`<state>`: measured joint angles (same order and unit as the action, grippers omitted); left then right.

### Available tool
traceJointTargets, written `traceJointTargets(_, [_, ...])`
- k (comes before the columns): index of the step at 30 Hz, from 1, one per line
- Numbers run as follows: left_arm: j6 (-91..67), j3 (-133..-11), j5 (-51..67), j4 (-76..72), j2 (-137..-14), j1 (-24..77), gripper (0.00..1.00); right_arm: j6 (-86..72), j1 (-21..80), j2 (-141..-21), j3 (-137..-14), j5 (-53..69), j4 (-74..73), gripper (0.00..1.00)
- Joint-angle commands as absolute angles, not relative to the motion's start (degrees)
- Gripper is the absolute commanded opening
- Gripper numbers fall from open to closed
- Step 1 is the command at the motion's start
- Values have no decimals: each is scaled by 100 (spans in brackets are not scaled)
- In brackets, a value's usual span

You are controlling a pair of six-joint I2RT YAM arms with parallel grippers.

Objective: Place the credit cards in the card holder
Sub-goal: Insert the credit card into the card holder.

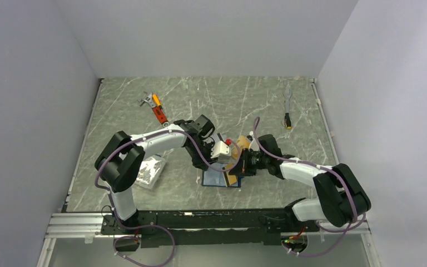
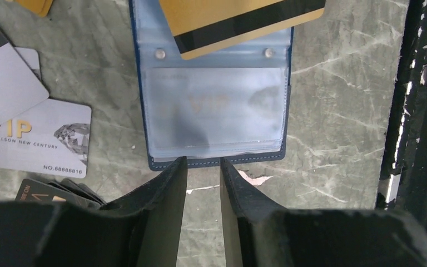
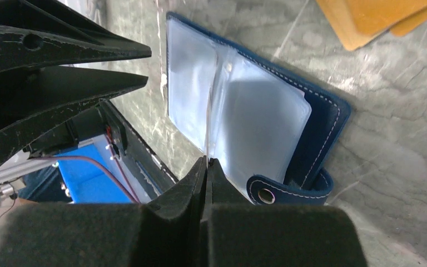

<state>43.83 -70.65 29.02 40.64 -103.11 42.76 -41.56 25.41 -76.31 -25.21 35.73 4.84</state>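
Note:
The navy card holder point(image 2: 217, 111) lies open on the marble table, its clear sleeves facing up. An orange-gold card point(image 2: 239, 22) with a black stripe is held over its far half. My left gripper point(image 2: 203, 160) is open, its tips at the holder's near edge with only table between them. Two silver cards point(image 2: 33, 139) lie left of the holder, and a black card point(image 2: 39, 192) peeks out beside my left finger. My right gripper point(image 3: 207, 160) is shut on the edge of the orange-gold card. Orange cards point(image 3: 378, 16) lie beyond it.
A clear bag of small parts point(image 1: 149, 171) sits by the left arm. An orange-handled tool point(image 1: 154, 107) lies at the back left and a slim tool point(image 1: 287, 111) at the back right. The black mounting rail point(image 2: 417, 111) runs close beside the holder.

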Motion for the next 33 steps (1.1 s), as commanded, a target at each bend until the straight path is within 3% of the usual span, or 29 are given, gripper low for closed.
traceJointTargets(1, [4481, -6976, 2878, 3858, -10365, 4388, 34, -4102, 2533, -7783, -2445, 4020, 851, 0])
traceJointTargets(14, [4574, -6670, 2050, 3696, -10430, 4554, 33, -4130, 2530, -8226, -2356, 4230, 1226, 0])
traceJointTargets(33, [4392, -6757, 1750, 4021, -10049, 4558, 34, -4174, 2530, -8092, -2286, 4201, 1314, 0])
